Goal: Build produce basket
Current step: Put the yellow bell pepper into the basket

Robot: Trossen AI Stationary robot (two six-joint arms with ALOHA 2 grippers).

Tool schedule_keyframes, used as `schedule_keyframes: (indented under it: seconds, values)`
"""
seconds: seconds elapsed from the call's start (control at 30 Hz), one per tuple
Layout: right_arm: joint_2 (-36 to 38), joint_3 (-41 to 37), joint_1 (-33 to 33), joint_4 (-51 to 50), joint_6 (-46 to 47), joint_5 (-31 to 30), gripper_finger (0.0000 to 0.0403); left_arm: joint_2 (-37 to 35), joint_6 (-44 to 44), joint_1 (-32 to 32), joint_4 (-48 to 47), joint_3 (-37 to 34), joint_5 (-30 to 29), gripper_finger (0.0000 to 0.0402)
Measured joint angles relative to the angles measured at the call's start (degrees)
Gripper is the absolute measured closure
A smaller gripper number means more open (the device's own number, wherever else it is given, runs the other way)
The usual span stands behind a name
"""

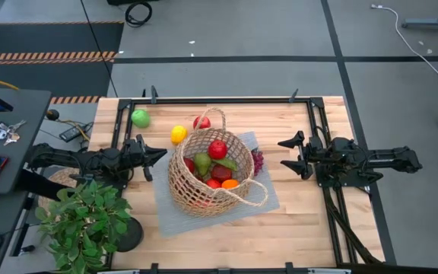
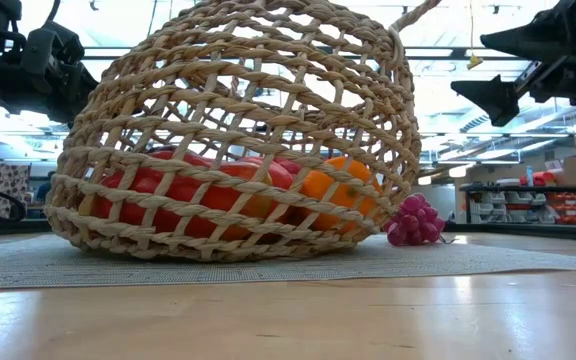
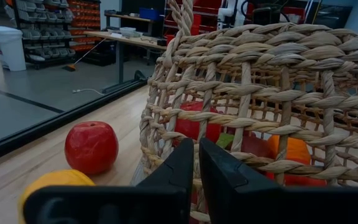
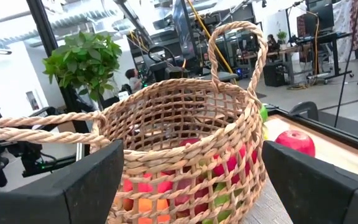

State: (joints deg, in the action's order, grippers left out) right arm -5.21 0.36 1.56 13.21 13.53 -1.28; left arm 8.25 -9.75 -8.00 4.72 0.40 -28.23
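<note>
The tan wicker basket [image 1: 204, 183] stands on a grey mat [image 1: 166, 217] in the middle of the table. It holds produce: a red apple [image 1: 217, 149], a green pear [image 1: 201, 162], an orange [image 1: 230, 183] and other red pieces. On the table beyond it lie a green apple [image 1: 140, 117], a yellow lemon [image 1: 178, 135] and a red apple [image 1: 201, 122]. Purple grapes [image 1: 258, 161] lie at its right. My left gripper [image 1: 162, 154] is shut and level, just left of the basket's wall with a small gap. My right gripper [image 1: 291, 154] stands open and level to the basket's right, holding nothing.
A leafy potted plant [image 1: 86, 221] stands at the near left corner, beside the left arm. Black rails [image 1: 219, 100] frame the table's edges. Bare wood lies in front of the mat [image 1: 280, 236] and between the mat and my right gripper.
</note>
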Motion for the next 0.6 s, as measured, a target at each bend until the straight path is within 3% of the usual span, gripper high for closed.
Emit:
schedule_keyframes:
  seconds: [0.6]
  values:
    - [0.0, 0.0, 0.0, 0.1, -0.1, 0.9, 0.0018, 0.0, 0.0, 0.0, 0.0, 0.0, 0.0, 0.0369]
